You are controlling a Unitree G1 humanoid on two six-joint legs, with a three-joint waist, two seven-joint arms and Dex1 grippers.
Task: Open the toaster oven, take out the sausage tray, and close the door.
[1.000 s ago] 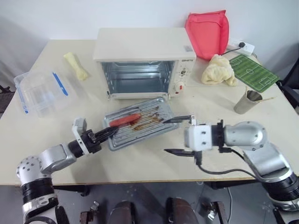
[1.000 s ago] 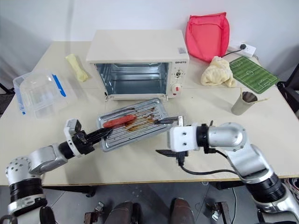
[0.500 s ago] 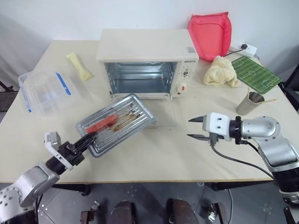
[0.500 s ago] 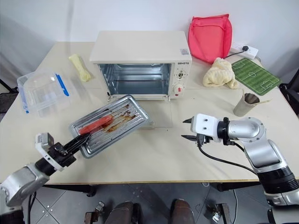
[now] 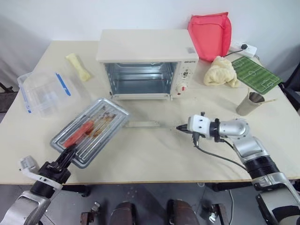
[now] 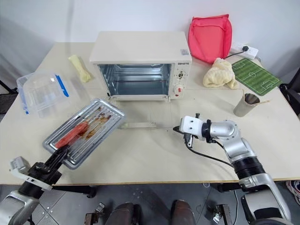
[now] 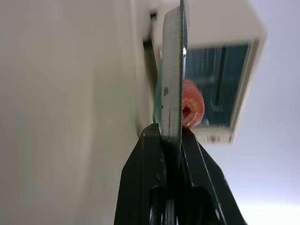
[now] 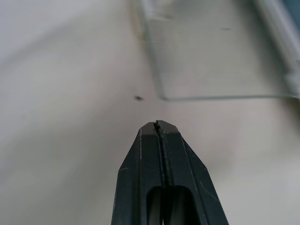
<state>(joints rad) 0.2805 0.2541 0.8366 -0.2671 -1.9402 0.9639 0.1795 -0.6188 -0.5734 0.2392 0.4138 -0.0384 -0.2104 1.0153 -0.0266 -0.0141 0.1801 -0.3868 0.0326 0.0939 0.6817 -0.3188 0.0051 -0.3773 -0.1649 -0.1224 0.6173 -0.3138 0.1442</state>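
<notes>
bright even light, blurry wrist close-ups

Silver-grey metal arms with rounded joint housings and black ribbed collars end in white boxy wrist blocks; the right pincer [image 5: 178, 127] and left pincer [image 5: 65, 157] have slim black tapered fingers, a black cable trailing from the right wrist

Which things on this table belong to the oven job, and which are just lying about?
Job:
oven
door, folded down flat
tray with sausage, held by left pincer
right pincer, shut, by the door's corner

Lying about:
plastic box
red bag
yellow cloth
green mat
cup
</notes>
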